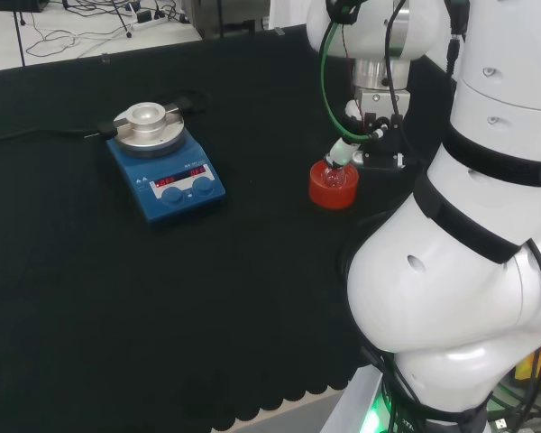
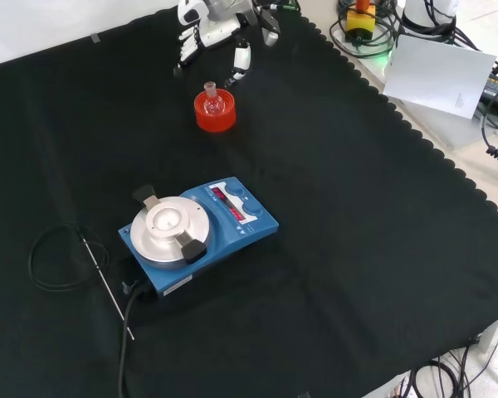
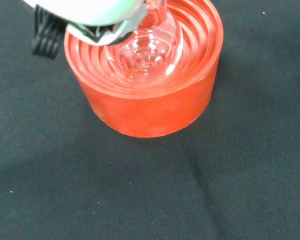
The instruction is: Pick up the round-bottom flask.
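Round-bottom flask (image 2: 213, 101) sits in red stand (image 2: 215, 118)

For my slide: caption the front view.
Hand poised above a round-bottom flask seated in its red ribbed stand.

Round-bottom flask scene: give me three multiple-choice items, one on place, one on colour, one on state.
1. Where does the round-bottom flask sit?
A. On the stirrer plate
B. In a ribbed stand
C. Flat on the cloth

2. What colour is the stand?
A. Red
B. Blue
C. Cork brown

3. How does the robot hand stand to the flask?
A. Curled round its neck
B. Carrying it in the air
C. Near it, not gripping

Key: 1 B, wrist view shows the bulb in the rings. 2 A, red in all views. 3 C, front view shows its fingers apart from the flask.
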### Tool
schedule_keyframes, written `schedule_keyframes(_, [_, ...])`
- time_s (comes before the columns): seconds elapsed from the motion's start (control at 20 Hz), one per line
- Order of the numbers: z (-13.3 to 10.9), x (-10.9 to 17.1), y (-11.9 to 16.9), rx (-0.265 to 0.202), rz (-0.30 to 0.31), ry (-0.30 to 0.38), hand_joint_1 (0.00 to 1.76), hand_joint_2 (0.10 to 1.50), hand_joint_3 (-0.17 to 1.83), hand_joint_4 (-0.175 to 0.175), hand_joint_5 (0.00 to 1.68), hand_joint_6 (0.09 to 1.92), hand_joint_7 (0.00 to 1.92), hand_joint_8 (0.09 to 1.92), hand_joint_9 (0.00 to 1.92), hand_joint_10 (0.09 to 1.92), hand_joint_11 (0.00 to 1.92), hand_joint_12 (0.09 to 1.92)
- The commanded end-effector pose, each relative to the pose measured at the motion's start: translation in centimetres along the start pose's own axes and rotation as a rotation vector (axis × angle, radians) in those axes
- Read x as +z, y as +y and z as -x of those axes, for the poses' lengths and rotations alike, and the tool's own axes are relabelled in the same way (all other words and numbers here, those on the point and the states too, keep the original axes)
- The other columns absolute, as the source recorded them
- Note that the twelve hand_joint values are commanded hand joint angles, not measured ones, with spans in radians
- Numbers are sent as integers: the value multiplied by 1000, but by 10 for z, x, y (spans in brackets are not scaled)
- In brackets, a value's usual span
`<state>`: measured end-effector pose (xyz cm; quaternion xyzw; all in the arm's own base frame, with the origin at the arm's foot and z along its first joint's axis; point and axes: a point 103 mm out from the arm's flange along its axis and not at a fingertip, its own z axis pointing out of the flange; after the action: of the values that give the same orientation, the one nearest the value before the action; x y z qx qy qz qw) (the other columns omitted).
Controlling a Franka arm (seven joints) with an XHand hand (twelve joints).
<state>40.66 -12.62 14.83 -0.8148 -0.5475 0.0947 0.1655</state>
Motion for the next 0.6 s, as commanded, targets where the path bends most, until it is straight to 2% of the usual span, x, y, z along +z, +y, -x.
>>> schedule_keyframes(0.05, [-8,1,-3,1,19,-10,973,582,773,-114,845,878,146,691,339,726,23,1477])
schedule_keyframes(0.3, [-8,0,-3,3,32,-8,998,585,822,-137,910,923,151,692,351,721,28,1477])
schedule_keyframes(0.35, [-9,0,-4,3,39,-13,1025,660,739,-54,957,961,150,696,351,724,28,1481])
schedule_keyframes(0.4, [-9,-1,-4,0,49,-9,1047,721,670,13,994,990,149,699,351,726,28,1485])
schedule_keyframes(0.45, [-7,-3,-4,-4,60,-5,1060,749,639,61,1023,1003,151,701,353,726,31,1484])
schedule_keyframes(0.5, [-5,-6,-4,-5,68,-2,1069,751,645,86,1044,1012,155,701,358,723,36,1480])
schedule_keyframes(0.6, [0,-13,-4,-8,86,4,1081,704,748,102,1065,1054,173,699,381,714,50,1473])
